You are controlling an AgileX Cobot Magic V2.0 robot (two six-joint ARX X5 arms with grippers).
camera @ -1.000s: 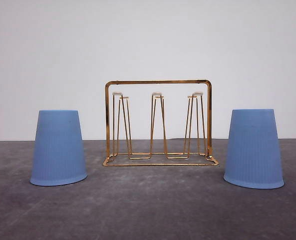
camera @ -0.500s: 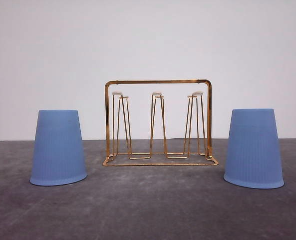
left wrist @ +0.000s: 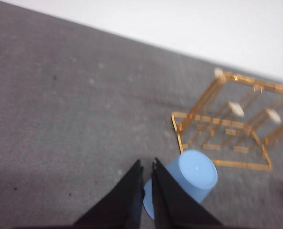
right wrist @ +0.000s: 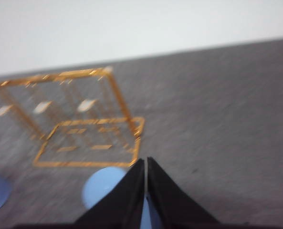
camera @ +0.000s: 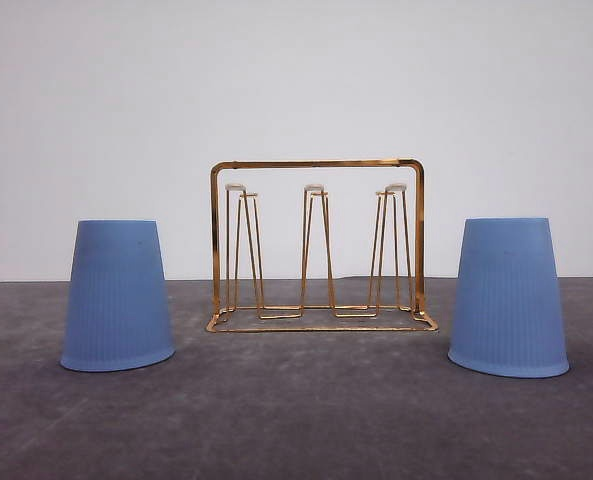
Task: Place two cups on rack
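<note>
Front view: left cup (camera: 116, 296) and right cup (camera: 508, 297) stand upside down on the grey desk (camera: 306, 410), one on each side of the rack (camera: 318, 246), apart from it.
Left tool (left wrist: 147, 167): fingers together, holding nothing, above left cup.
Right tool (right wrist: 145, 164): fingers together, holding nothing, above right cup.

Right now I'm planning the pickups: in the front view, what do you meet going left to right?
Left cup → rack → right cup, all standing apart on the table.
</note>
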